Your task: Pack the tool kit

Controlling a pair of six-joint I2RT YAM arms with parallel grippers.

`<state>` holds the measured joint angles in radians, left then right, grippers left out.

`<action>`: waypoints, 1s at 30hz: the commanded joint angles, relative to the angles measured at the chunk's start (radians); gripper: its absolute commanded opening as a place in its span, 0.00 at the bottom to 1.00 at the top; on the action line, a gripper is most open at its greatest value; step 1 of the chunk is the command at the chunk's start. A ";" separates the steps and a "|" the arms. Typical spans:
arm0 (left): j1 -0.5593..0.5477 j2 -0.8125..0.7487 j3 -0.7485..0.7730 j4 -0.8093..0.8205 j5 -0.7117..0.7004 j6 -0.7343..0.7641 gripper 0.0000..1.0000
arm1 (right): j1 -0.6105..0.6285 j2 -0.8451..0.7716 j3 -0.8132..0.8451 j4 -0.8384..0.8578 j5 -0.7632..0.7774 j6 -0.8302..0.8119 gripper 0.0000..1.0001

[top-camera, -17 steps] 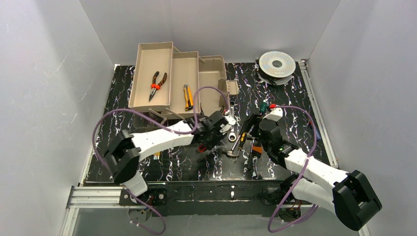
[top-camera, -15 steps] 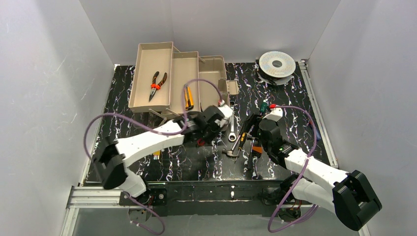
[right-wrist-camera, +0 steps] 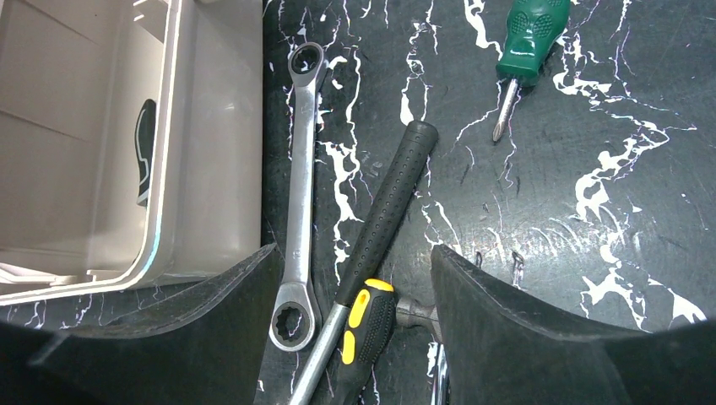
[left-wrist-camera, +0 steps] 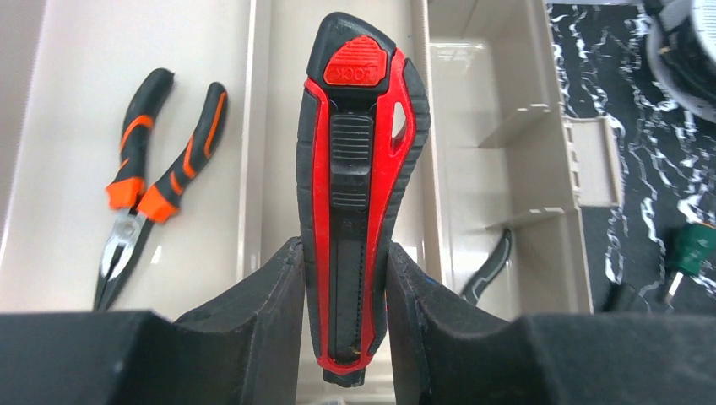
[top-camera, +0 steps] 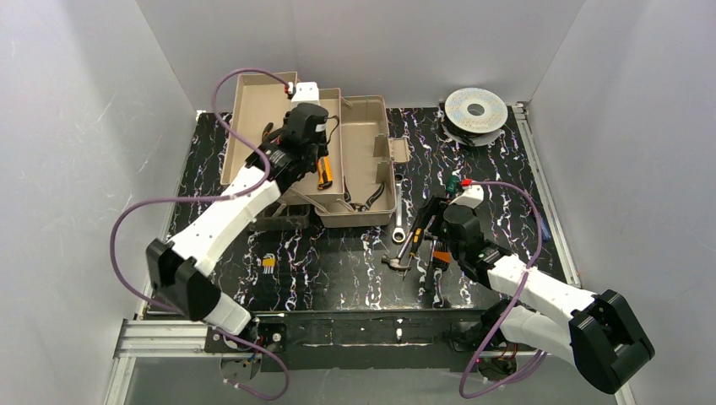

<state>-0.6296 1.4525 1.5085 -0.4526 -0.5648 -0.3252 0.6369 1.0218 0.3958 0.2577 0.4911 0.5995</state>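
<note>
- Between the jaws of the left gripper (left-wrist-camera: 344, 255): the red-and-black knife (left-wrist-camera: 359, 169), clamped near its lower end by both pads. Its long axis runs straight out ahead of the jaws, lock button at the far tip.
- Directly below and ahead of those jaws: the middle tray (left-wrist-camera: 283, 101) of the toolbox (left-wrist-camera: 253, 126). The tray's length lines up with the knife, so my reading is that lowering and letting go needs no turn of the wrist.
- To the left of the jaws, one tray over: the pliers (left-wrist-camera: 148, 194), lying lengthwise, apart from the knife.
- To the right of the jaws: the deep compartment (left-wrist-camera: 473, 126), with a black-handled tool (left-wrist-camera: 490, 266) lying at its bottom (only partly shown).
- Well off to the right, outside the box: the right gripper (right-wrist-camera: 353, 253), jaws wide apart and holding nothing. The hammer (right-wrist-camera: 388, 194) handle passes slantwise between them. The wrench (right-wrist-camera: 300, 186) lies just inside the left finger, and the yellow-and-black screwdriver (right-wrist-camera: 363, 325) lies under the jaws.
- Farthest ahead of the right jaws: the green screwdriver (right-wrist-camera: 528, 42), on the table (right-wrist-camera: 591, 126). This arm is plainly the nearer one for all four.
</note>
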 commanded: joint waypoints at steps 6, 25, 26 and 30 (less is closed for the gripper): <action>0.100 0.232 0.196 0.020 0.005 0.037 0.00 | 0.000 0.000 0.023 0.029 0.019 0.006 0.73; 0.111 0.285 0.263 -0.019 0.280 0.166 0.74 | -0.001 0.004 0.066 -0.076 0.111 0.049 0.76; 0.109 0.259 0.246 -0.018 0.318 0.158 0.79 | -0.001 0.009 0.092 -0.124 0.135 0.064 0.77; 0.099 0.135 0.140 -0.009 0.485 0.147 0.92 | -0.002 0.052 0.292 -0.450 0.173 0.169 0.78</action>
<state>-0.5201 1.7618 1.7222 -0.4671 -0.2794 -0.1616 0.6369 1.0447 0.4908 0.0612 0.5808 0.6582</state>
